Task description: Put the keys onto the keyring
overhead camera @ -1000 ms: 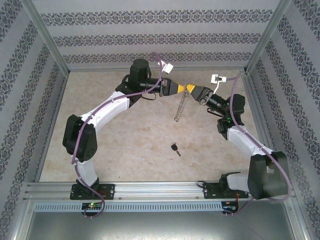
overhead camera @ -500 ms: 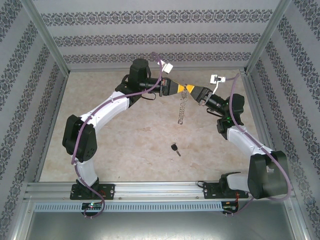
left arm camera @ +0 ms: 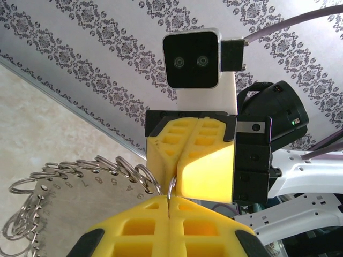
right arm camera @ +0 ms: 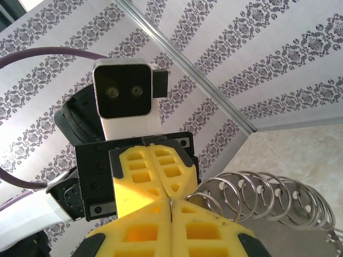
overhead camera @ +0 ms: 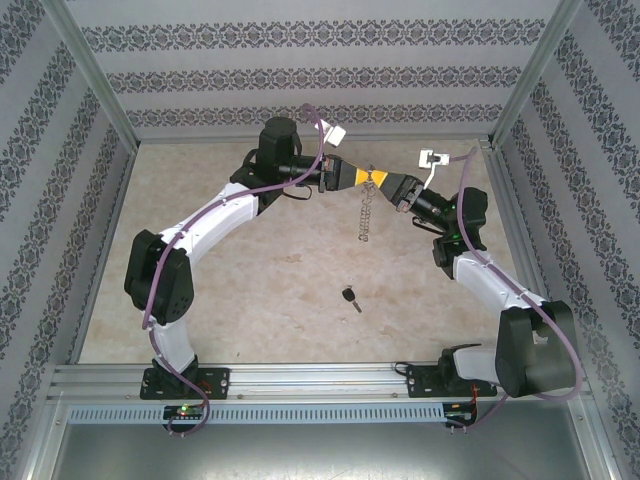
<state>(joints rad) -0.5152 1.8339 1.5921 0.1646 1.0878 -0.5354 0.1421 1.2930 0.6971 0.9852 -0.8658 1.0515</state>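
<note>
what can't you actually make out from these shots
- Top view: key is too small to show its hole or blade detail.
- Top view: left pincer and right pincer meet tip to tip, hiding how much of the keyring each pinches.
- Wrist views: much of the keyring is cut off by frame edges.

Left arm (overhead camera: 210, 218) arcs up from its base toward far centre, wrist level, pointing right. Right arm (overhead camera: 488, 280) bends inward, wrist pointing left. The 2 grippers meet tip to tip, raised. Left gripper (overhead camera: 358, 177) fully closed, yellow fingers (left arm camera: 214, 230) pressed together. Right gripper (overhead camera: 382, 180) fully closed too. Both pinch the keyring (overhead camera: 365, 212) at its rim. Wrist cameras face each other.
</note>
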